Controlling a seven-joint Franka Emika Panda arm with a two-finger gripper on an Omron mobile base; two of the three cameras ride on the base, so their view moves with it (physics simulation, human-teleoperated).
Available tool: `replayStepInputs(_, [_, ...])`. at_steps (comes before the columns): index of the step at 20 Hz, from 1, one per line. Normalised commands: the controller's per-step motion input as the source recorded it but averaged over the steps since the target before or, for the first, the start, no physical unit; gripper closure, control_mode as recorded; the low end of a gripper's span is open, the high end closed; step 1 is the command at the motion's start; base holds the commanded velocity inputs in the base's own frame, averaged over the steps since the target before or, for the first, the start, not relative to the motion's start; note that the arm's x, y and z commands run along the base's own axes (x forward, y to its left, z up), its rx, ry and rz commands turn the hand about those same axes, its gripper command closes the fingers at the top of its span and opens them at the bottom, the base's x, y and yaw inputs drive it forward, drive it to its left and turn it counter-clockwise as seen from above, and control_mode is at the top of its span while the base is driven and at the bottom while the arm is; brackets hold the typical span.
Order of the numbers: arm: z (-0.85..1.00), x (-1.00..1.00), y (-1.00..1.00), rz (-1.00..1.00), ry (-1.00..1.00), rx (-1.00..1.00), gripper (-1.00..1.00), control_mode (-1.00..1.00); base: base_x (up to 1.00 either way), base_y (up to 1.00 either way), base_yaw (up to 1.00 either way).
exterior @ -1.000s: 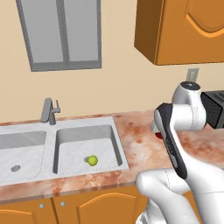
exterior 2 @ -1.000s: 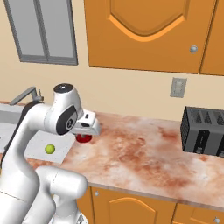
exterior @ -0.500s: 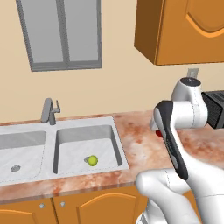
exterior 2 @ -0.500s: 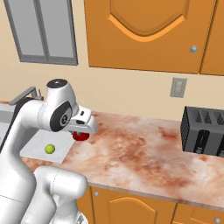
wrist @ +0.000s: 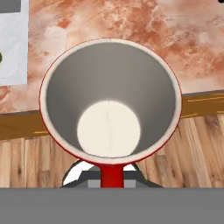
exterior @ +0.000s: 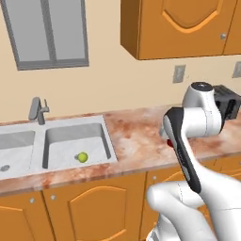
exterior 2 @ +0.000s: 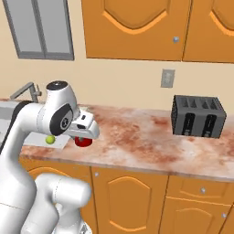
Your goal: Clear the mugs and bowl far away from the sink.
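A white robot arm carries a red mug (wrist: 110, 99) above the front edge of a marbled kitchen counter (exterior 2: 137, 137), its gripper (exterior 2: 85, 137) closed tight on the mug's handle. Seen along the hand, the mug's open mouth faces the camera, its grey inside and pale bottom in full sight, the red handle pointing down toward the fingers; wood floor shows below the rim and counter stone above it. From the right side, the mug's red body (exterior 2: 83, 141) peeks out beneath the white hand, just over the counter's near edge. To the arm's left the sink (exterior: 56, 141) lies near, a small yellow-green ball (exterior: 82, 157) resting in its nearer basin and the faucet (exterior: 38, 109) standing behind. Farther along the counter a dark toaster (exterior 2: 198, 116) sits against the wall, under orange cabinets (exterior 2: 155, 27).
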Motion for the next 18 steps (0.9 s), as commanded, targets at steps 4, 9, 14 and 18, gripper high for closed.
replayStepInputs(4, [0.00, 0.00, 0.00, 0.00, 0.00, 0.00, 1.00, 1.00, -1.00, -0.45, -0.44])
replayStepInputs(9, [0.00, 0.00, 0.00, 0.00, 0.00, 0.00, 1.00, 1.00, -0.50, -0.05, -0.89])
replayStepInputs(14, [0.00, 0.00, 0.00, 0.00, 0.00, 0.00, 1.00, 1.00, -0.02, 0.00, -1.00])
replayStepInputs(18, [0.00, 0.00, 0.00, 0.00, 0.00, 0.00, 1.00, 1.00, -0.01, 0.00, -1.00])
